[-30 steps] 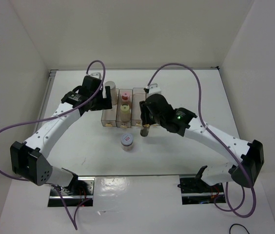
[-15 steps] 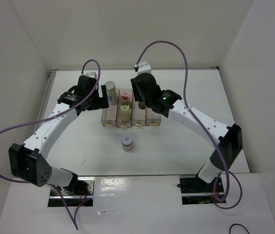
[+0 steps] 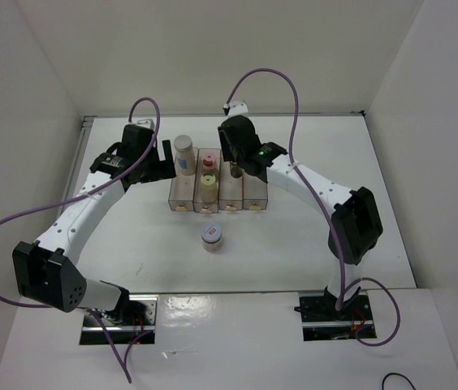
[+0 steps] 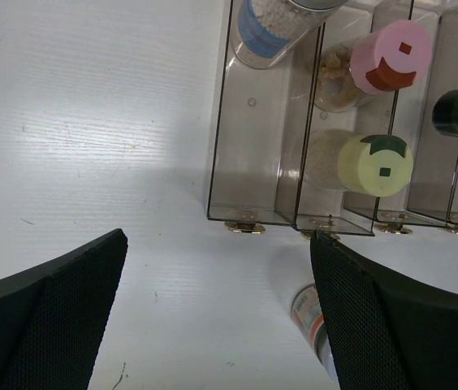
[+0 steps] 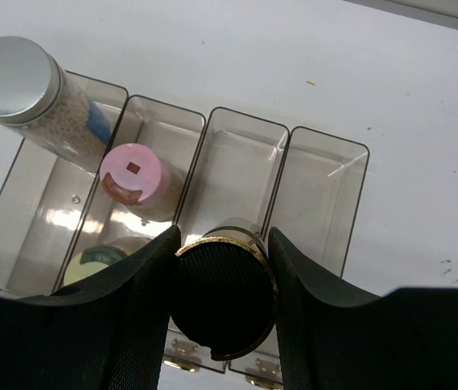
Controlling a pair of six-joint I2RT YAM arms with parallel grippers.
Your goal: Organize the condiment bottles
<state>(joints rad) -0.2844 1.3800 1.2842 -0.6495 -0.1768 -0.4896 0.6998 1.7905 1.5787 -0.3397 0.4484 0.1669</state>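
A clear four-compartment rack is set on the white worktop, its compartments side by side and small brass fittings along one end. The slim dark black-capped bottle is pinched at its cap by the right claw, one finger pressed against each side. It is held upright over the third compartment, counted from the side where the grey-capped bottle stands. Whether its base rests on the rack floor cannot be told. The fourth compartment is seen with nothing in it.

The tall white bottle with grey cap is placed in the first compartment, at the end away from the brass fittings. The second compartment is shared by two bottles: the pink-capped bottle at the end away from the fittings and the yellow-capped bottle closer to them.

The squat red-rimmed jar is left on the worktop outside the rack, off its brass-fitted end and roughly in line with the second compartment.

The left claw is held just beside the rack's first compartment. Its fingers are spread wide, with nothing between them.
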